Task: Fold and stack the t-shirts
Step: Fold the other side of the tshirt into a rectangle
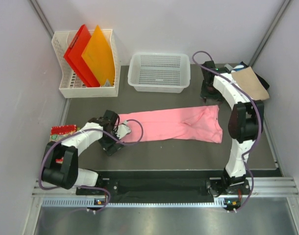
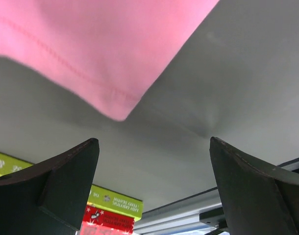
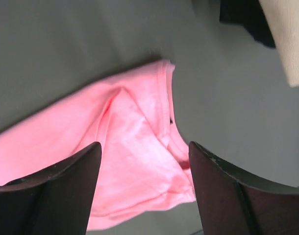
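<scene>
The pink t-shirt (image 1: 174, 125) lies mid-frame in the top view as a narrow strip, its long axis running left to right across the desk (image 1: 188, 154). The left end effector (image 1: 121, 131), spread and empty, sits just off the strip's left hem corner. The right end effector (image 1: 208, 95), also spread and empty, hangs near the collar end, slightly above it in the frame. Bare desk lies below the strip, probably room enough to fold end over end. A folded tan t-shirt (image 1: 251, 82) sits at the upper right.

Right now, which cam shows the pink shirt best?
Top external: the whole pink shirt shows, lying as one long folded strip. Left wrist catches only a hemmed corner; right wrist only the collar end.
</scene>
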### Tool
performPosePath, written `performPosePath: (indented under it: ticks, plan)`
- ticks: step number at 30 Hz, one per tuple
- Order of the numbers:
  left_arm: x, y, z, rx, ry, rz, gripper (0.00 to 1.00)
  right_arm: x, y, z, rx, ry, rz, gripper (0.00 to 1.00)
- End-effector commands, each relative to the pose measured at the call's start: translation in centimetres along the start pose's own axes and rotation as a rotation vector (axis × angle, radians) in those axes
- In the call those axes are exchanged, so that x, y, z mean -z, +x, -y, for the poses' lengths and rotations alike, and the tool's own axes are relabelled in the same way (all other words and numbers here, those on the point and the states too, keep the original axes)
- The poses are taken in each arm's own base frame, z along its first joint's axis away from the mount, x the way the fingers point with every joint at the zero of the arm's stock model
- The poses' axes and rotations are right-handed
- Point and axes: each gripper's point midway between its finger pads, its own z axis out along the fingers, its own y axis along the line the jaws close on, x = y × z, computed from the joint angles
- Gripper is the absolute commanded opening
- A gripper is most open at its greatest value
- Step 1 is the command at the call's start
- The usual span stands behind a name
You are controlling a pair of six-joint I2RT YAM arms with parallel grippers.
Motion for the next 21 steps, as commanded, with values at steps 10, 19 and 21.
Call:
performPosePath:
  ticks: [10, 19, 21]
  plan:
    - [6.6, -6.9, -3.8, 0.064, 0.012, 0.188, 0.99, 4.8, 10.5, -5.9, 0.076, -0.293, -0.124, 0.61]
    - [3.8, -11.1, -2.1, 0.087, 0.119, 0.223, 0.99, 3.7, 12.0, -8.0, 0.077, -0.310, -0.172, 0.54]
    - [2.4, -11.2, -2.0, 0.097, 0.129, 0.215, 0.99, 3.3, 12.1, -8.1, 0.079, -0.297, -0.178, 0.53]
